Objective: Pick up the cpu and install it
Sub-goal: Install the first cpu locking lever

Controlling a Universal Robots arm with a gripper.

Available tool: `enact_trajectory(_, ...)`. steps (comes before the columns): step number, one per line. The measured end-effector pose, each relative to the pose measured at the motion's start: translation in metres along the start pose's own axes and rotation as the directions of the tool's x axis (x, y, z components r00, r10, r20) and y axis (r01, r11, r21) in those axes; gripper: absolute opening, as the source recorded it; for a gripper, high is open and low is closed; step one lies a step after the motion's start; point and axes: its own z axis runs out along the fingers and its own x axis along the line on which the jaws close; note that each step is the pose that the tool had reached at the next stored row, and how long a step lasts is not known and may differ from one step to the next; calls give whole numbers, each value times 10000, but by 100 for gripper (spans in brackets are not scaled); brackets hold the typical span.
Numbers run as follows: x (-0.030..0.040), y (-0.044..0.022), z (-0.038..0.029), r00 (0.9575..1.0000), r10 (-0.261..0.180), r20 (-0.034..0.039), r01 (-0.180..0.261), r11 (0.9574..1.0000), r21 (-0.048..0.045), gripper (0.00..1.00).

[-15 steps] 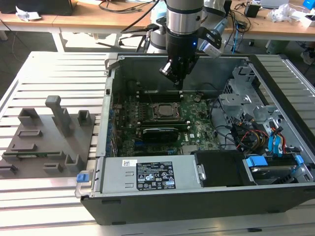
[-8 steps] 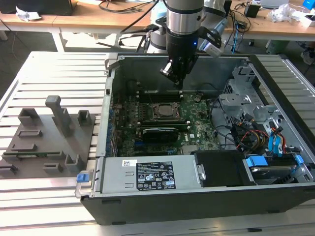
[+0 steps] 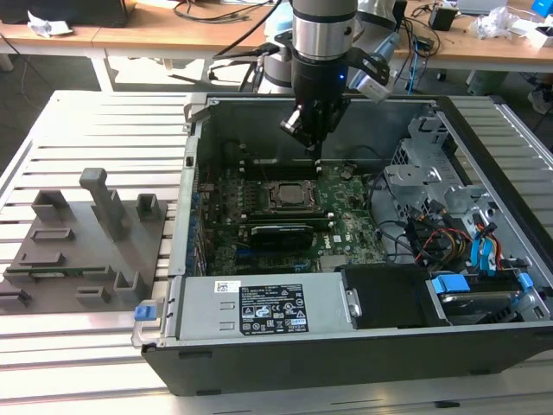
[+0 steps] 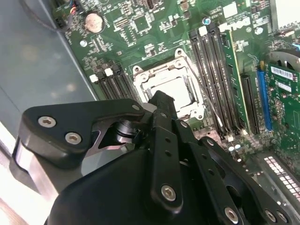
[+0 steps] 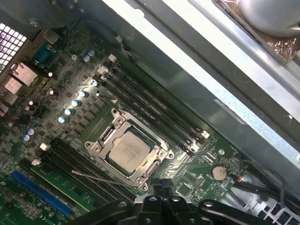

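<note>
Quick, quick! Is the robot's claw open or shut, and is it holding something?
Gripper: jaws look shut, holding nothing; the cpu lies in its socket beneath it.

The arm [image 3: 321,35] ends in a round wrist: a band of brushed silver metal above a glossy black sleeve that carries a small blue light [image 3: 343,77]. A pale grey, boxy mount [image 3: 373,82] juts from it on the exterior view's right. Below the sleeve the gripper [image 3: 315,143] is matte black and tapers downward. In the second wrist view its body is made of rounded black link bars [image 4: 84,124] joined by silver round-headed screws [image 4: 47,122].
</note>
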Motion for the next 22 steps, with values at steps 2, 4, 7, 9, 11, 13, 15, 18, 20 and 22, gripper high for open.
enact_trajectory(2,0,0,4,9995,324,-48,-324,9995,54,11)
enact_trajectory(4,0,0,6,9984,562,-66,-562,9984,68,11)
enact_trajectory(7,1,1,10,9949,1002,-94,-1001,9949,94,11)
enact_trajectory(9,1,1,12,9933,1152,-104,-1151,9933,103,11)
enact_trajectory(11,1,1,13,9909,1342,-115,-1341,9909,114,11)
enact_trajectory(13,1,1,15,9885,1506,-126,-1504,9885,125,11)
enact_trajectory(15,1,1,16,9856,1686,-138,-1684,9856,140,11)
enact_trajectory(18,1,1,18,9801,1981,-159,-1978,9801,165,11)
enact_trajectory(20,1,1,19,9762,2162,-168,-2159,9763,177,11)
enact_trajectory(22,1,1,20,9718,2353,-179,-2350,9718,189,11)
